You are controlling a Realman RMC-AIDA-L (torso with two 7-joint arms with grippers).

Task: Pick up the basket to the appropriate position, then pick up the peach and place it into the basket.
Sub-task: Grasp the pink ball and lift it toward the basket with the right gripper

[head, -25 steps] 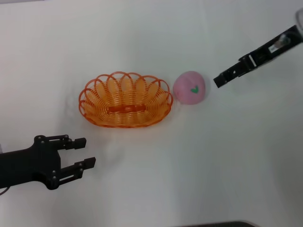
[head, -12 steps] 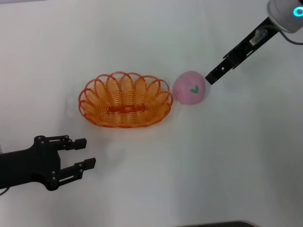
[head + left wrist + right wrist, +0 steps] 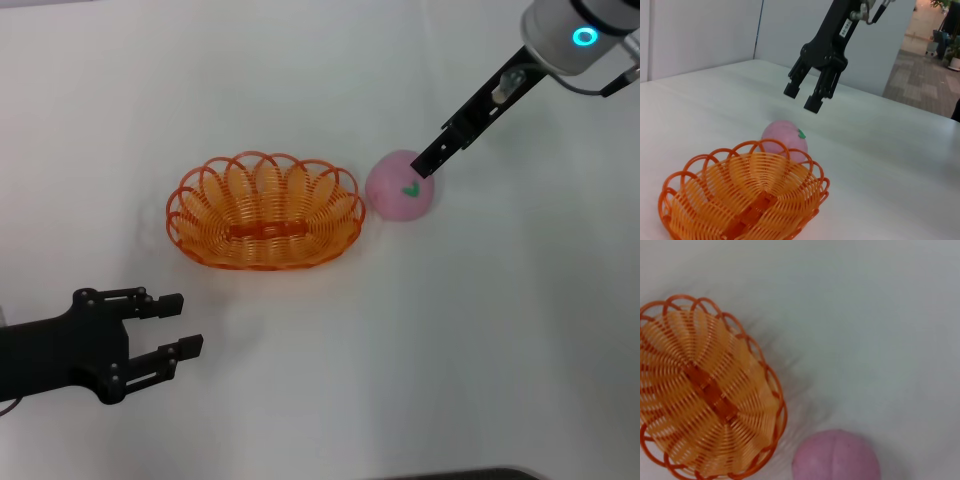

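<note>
The orange basket (image 3: 262, 214) stands empty on the white table, a little left of centre. Just to its right lies the pink peach (image 3: 398, 188), green leaf mark facing up. My right gripper (image 3: 426, 163) hangs over the peach's far right edge. In the left wrist view this right gripper (image 3: 802, 97) is open and holds nothing, a short way above the peach (image 3: 785, 139), behind the basket (image 3: 742, 197). The right wrist view looks down on the basket (image 3: 705, 390) and the peach (image 3: 836, 456). My left gripper (image 3: 180, 323) rests open, low at the left, in front of the basket.
The white table (image 3: 480, 330) bears nothing else. Its front edge shows as a dark strip at the bottom of the head view. White wall panels (image 3: 700, 30) stand beyond the far side of the table.
My right arm has swung left, from off the peach's right side to over its upper right edge. The left arm, basket and peach have not moved.
</note>
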